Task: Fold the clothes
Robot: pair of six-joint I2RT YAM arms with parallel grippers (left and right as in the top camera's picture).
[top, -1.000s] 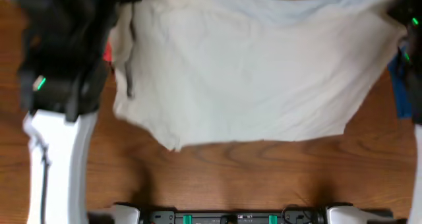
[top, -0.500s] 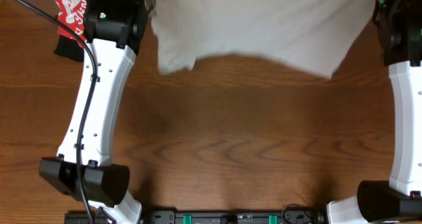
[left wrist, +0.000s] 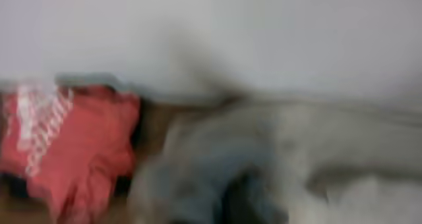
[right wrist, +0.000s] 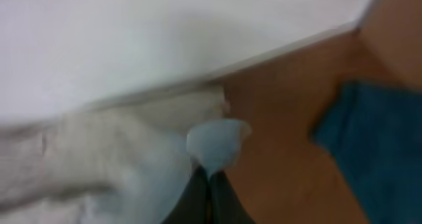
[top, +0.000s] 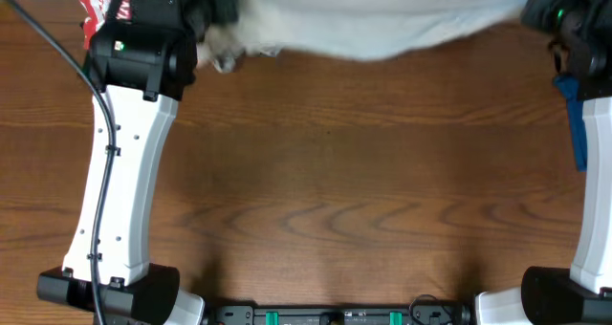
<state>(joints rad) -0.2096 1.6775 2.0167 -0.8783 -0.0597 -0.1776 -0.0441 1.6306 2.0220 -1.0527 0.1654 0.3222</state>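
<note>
1. Overhead, the left arm [top: 120, 182] runs as a long white link from the near edge of the table [top: 325, 191] up to a black wrist at the far left.
2. The right arm [top: 595, 201] stands straight along the table's right edge, its dark wrist at the far right corner.
3. The shirt [top: 382, 19] is held up in the air as a pale beige, thin, wrinkled band toward the far edge, spanning the gap between the two wrists; its near hem sags in a soft curve.
4. The left gripper [top: 215, 5] is pressed shut, with the shirt's left corner bunched against it; the left wrist view is too blurred to show the pinch itself.
5. The right gripper [right wrist: 210, 178] has its dark fingers pressed together, nipping a small rounded fold of the shirt's pale fabric.
6. A red garment [left wrist: 66, 145] with white lettering sits crumpled just left of the shirt.
7. A blue cloth [right wrist: 376, 145], matte and dark, lies on the wood grain to the right of the right gripper, apart from the shirt
</note>
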